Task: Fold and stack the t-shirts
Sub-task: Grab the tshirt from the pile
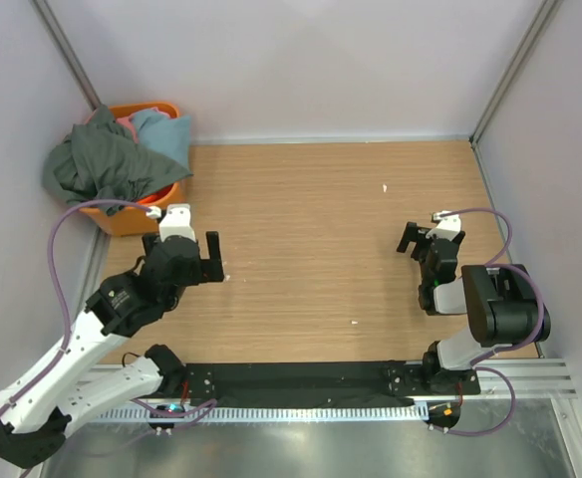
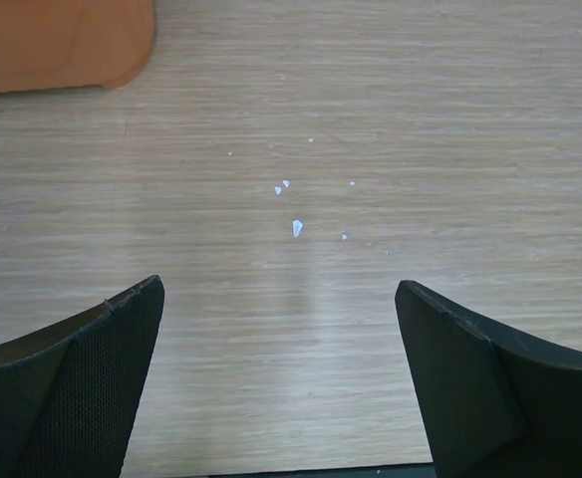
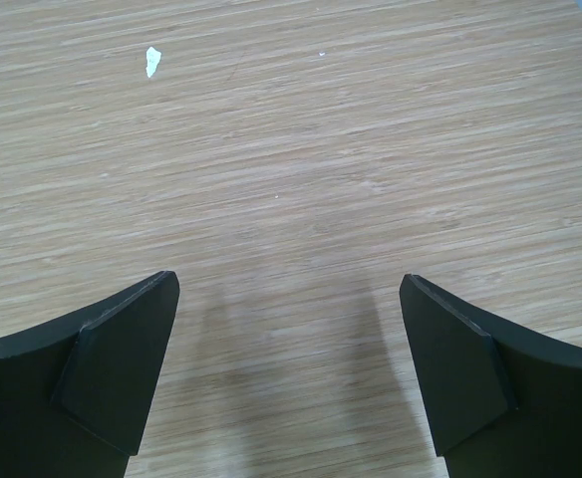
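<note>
Firstly, tangle risk: the t-shirts [image 1: 112, 164] lie heaped together, so pulling one probably drags out a second or tips the orange basket [image 1: 127, 219].
Grasp risk: the cloth is soft and bunched; a pinch may take several layers, or catch the basket's rim instead.
Reach risk: the basket sits in the far left corner of the bench [image 1: 311, 219], against the wall, well apart from the right arm.
Top of heap: the dark grey shirt [image 1: 97, 169], crumpled, spills over the basket's left and front rim.
Back right of basket: the light blue shirt [image 1: 166, 134], bunched.
Back of basket: the salmon-pink shirt [image 1: 124, 121], only a sliver showing.
Left side: the left hand [image 1: 203, 267] is spread wide, holding nothing, near the basket.
Right side: the right hand [image 1: 419, 234] is spread wide, holding nothing, near the right edge.
Progress: nothing looks folded or stacked yet.
</note>
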`<action>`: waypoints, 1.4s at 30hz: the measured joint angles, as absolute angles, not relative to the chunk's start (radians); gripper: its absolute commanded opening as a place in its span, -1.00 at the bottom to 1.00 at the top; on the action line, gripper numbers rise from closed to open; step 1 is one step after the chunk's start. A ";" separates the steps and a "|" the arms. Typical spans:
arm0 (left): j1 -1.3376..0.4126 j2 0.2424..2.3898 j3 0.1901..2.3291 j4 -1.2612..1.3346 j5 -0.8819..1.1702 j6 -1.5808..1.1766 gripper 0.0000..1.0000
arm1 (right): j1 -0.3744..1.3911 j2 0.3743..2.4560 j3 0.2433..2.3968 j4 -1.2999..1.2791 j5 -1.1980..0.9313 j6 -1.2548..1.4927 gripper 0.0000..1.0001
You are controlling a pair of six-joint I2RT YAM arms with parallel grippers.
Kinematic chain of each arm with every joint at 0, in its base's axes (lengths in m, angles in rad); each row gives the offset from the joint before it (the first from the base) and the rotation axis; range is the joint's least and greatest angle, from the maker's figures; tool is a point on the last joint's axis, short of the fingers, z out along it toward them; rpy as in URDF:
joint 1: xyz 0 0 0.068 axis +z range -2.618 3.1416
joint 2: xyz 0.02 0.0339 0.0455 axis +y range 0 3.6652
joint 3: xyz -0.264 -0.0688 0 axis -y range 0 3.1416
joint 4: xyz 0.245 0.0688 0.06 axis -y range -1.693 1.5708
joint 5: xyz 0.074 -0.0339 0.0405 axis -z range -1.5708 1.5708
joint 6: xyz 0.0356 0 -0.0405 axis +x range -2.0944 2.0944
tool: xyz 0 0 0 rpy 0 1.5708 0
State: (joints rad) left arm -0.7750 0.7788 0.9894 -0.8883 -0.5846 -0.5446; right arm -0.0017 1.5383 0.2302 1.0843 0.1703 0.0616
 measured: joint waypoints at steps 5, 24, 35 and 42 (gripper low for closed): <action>-0.775 0.749 0.988 -0.898 -0.638 -0.568 0.99 | -0.002 1.538 0.230 1.084 0.170 0.061 0.99; -0.200 1.213 1.459 -0.920 -0.641 -0.474 0.97 | 0.194 1.230 0.406 0.602 0.317 0.155 0.99; 0.078 1.489 1.502 -0.912 -0.522 -0.516 0.86 | 0.256 1.005 0.667 0.174 -0.070 0.563 0.99; 0.107 1.589 1.553 -0.870 -0.517 -0.510 0.71 | 0.275 0.975 0.642 -0.062 -0.088 0.553 1.00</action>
State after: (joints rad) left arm 0.1066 1.5894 1.5528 -0.8696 -0.5175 -0.5098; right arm 0.2749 0.9752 0.6422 -0.0616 -0.0875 0.5526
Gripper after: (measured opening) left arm 0.887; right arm 0.996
